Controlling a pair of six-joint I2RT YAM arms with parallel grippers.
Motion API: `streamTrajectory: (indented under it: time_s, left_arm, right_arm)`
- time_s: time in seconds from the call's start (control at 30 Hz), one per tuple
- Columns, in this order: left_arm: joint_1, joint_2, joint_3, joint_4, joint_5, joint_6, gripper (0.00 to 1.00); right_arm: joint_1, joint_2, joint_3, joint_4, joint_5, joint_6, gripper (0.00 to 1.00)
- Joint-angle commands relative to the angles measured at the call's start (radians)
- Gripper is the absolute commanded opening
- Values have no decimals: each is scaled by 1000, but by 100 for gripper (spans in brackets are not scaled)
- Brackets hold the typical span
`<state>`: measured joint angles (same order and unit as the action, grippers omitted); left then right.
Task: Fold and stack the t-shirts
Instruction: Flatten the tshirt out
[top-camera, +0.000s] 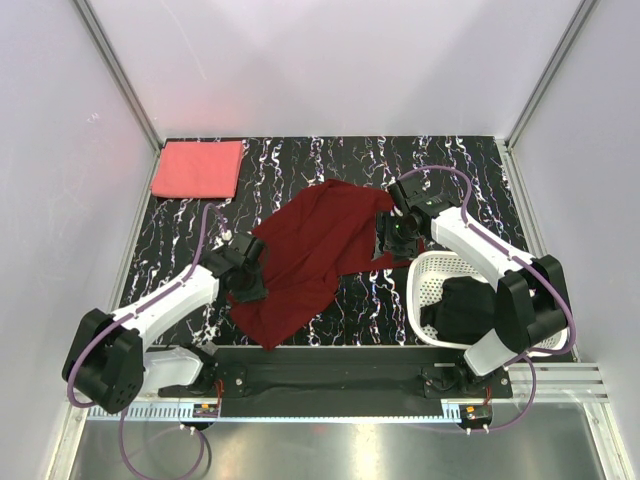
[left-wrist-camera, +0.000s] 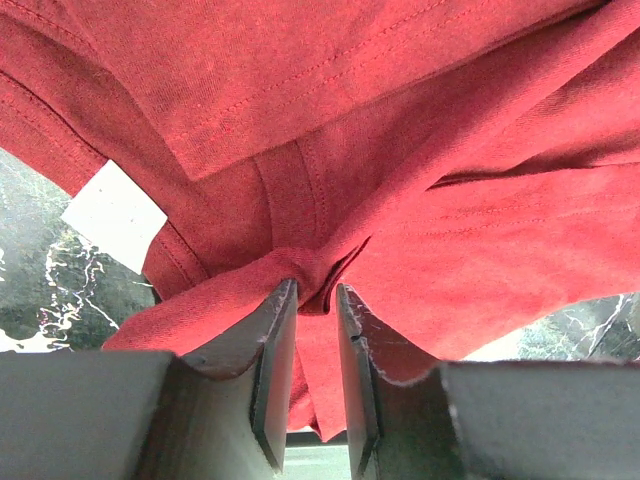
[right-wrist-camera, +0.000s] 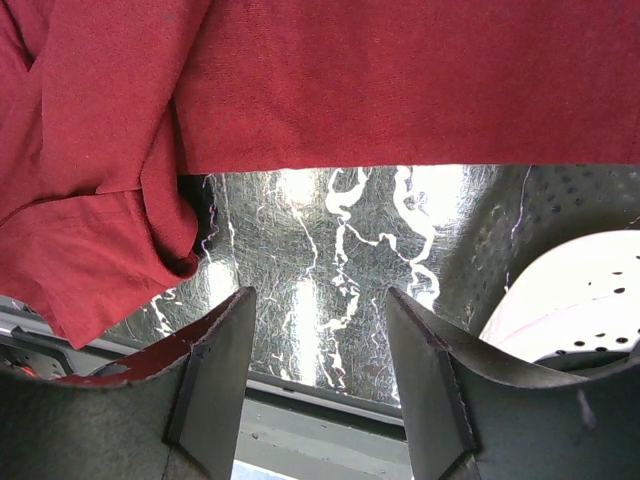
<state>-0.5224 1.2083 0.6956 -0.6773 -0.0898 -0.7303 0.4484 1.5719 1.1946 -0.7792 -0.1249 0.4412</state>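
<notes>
While the maroon t-shirt (top-camera: 320, 250) lies crumpled mid-tabletop (top-camera: 460, 170), we judge flattening to be the step in hand; left end effector (left-wrist-camera: 317, 292) pinches a bunched fold by the collar seam; right end effector (right-wrist-camera: 320, 300) spread, empty, beside the hem; next move calls for drawing the soft stitched jersey flat; coral t-shirt (top-camera: 198, 168) folded square, rear-left; black t-shirt (top-camera: 465, 305) heaped in the white lattice basket (top-camera: 432, 268).

Pale walls (top-camera: 320, 60) enclose a black table (top-camera: 470, 170) (white-veined marbling); even light.
</notes>
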Motion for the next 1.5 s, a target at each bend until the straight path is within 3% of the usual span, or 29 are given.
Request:
streamTrajectory:
  time_s: [0.0,0.23,0.4,0.9,1.17,1.37,1.47]
  left_arm:
    - [2,-1,28,22,-7,6,27]
    - [-14,-27,36,4,-4,-3,27]
    - [-50,-29,24,31,9,-8,36]
    - [-119,83,51,71,-63,58,33]
    - [-134,120,48,84,-159,97,26]
    - [-146,112,82,44,-192,85,13]
    - [-154,97,111,-5,-202,77,13]
  right_arm:
    - [-7,-19,17,17,-21,-16,62]
    - [-8,-18,8,29,-27,-15,62]
    - [-7,-15,11,31,-28,-16,62]
    - [-10,-19,-4,34,-30,-13,62]
    - [-10,-23,-15,37,-39,-7,61]
    - [-8,-27,-21,37,-39,-1,61]
    - [-10,-27,-21,37,-41,-1,61]
